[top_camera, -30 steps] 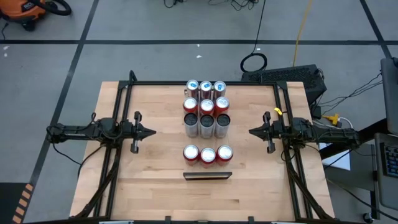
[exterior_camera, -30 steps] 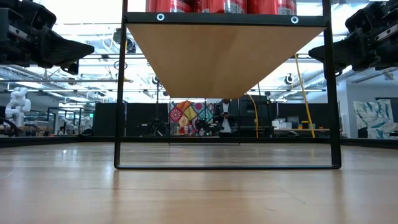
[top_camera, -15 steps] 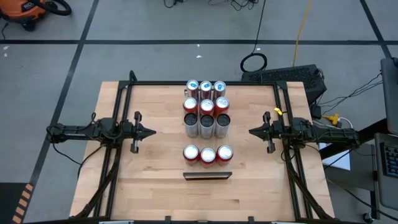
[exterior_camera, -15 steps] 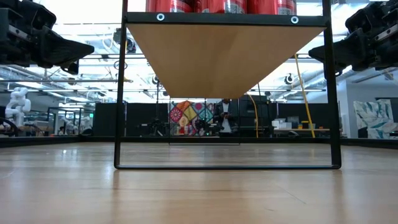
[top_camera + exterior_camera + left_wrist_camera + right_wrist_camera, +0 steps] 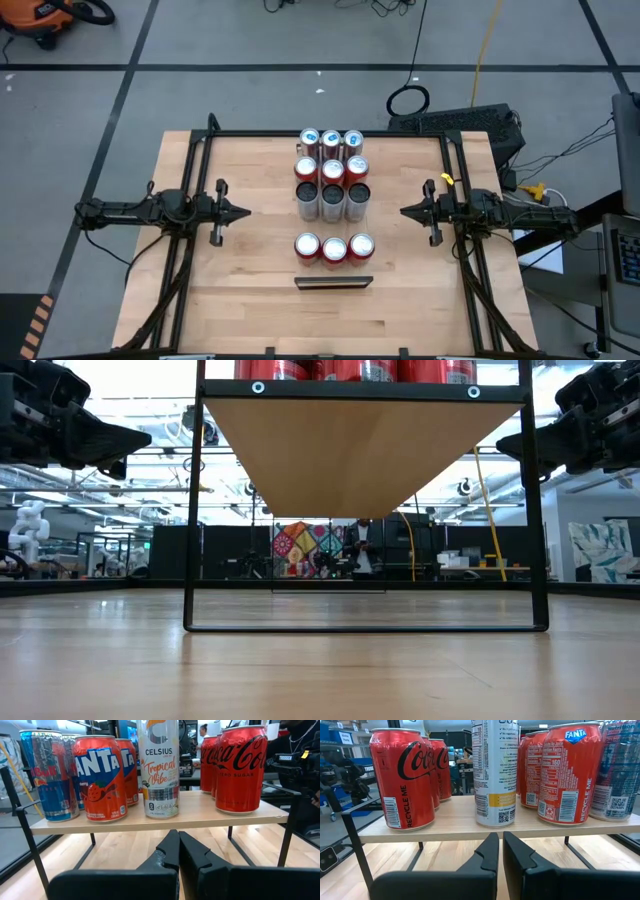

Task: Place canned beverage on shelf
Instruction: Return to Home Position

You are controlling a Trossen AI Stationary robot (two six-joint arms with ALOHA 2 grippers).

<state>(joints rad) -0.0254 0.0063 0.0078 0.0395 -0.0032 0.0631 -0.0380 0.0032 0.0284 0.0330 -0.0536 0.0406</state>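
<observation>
The shelf (image 5: 333,224), a pale wood panel on a black wire frame (image 5: 190,510), stands mid-table with its dark short end (image 5: 334,283) nearest. Several cans stand upright on it in rows. These are blue Red Bull cans (image 5: 331,139) at the far end, red Fanta cans (image 5: 100,777), tall white Celsius cans (image 5: 158,767), and red Coca-Cola cans (image 5: 402,777) near the front. My left gripper (image 5: 243,212) is shut and level to the shelf's left. My right gripper (image 5: 405,211) is shut and level to its right. Both point at the shelf and hold nothing.
Bare tabletop (image 5: 265,250) lies between each gripper and the shelf and along the near edge. Black frame rails (image 5: 200,170) run along both table sides. Cables and an orange vacuum (image 5: 45,15) lie on the floor beyond. A person (image 5: 362,550) stands far behind.
</observation>
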